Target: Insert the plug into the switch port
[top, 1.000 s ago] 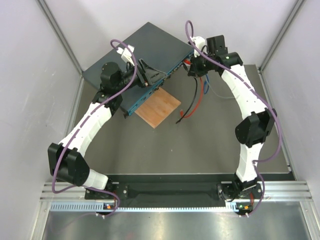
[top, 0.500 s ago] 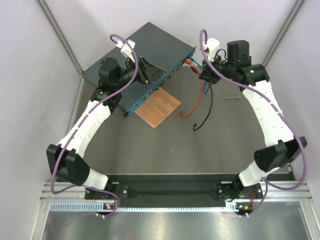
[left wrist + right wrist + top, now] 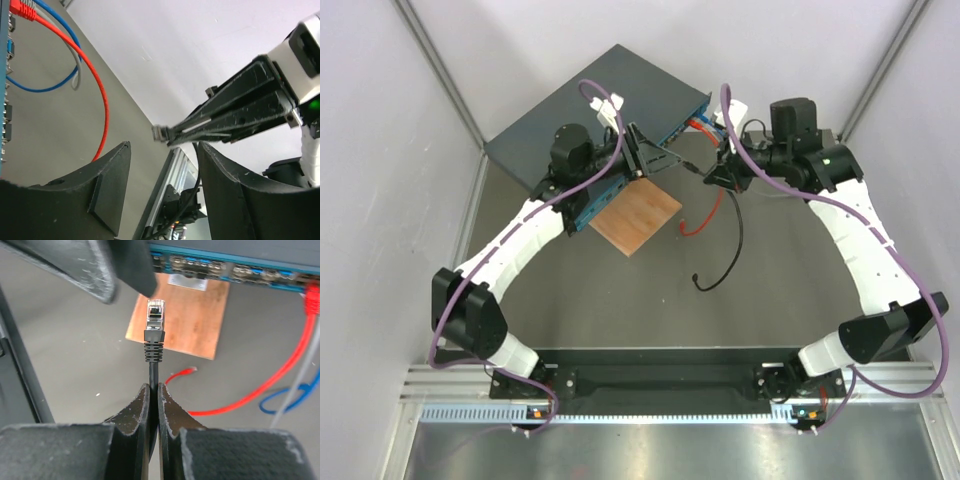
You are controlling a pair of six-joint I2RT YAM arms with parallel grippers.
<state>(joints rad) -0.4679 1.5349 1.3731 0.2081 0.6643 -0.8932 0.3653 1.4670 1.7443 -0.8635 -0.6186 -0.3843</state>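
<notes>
Pale lilac walls (image 3: 390,120) stand behind and to both sides of the left gripper (image 3: 660,160) and right gripper (image 3: 712,177); a dark grey table (image 3: 650,310) lies beneath them, evenly lit.

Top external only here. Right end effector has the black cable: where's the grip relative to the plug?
Observer: Right wrist view: right end effector is shut on the thin black cable just behind the clear-tipped black plug, which sticks out free.
Operator: Aimed at the ports?
Observer: Its tip points at the teal, socket-lined front edge of the large dark slate-grey metal switch, not yet touching it.
Operator: And the other arm?
Observer: Left wrist view: left end effector is open; the plug shows in the gap between its fingers, touching neither.
</notes>
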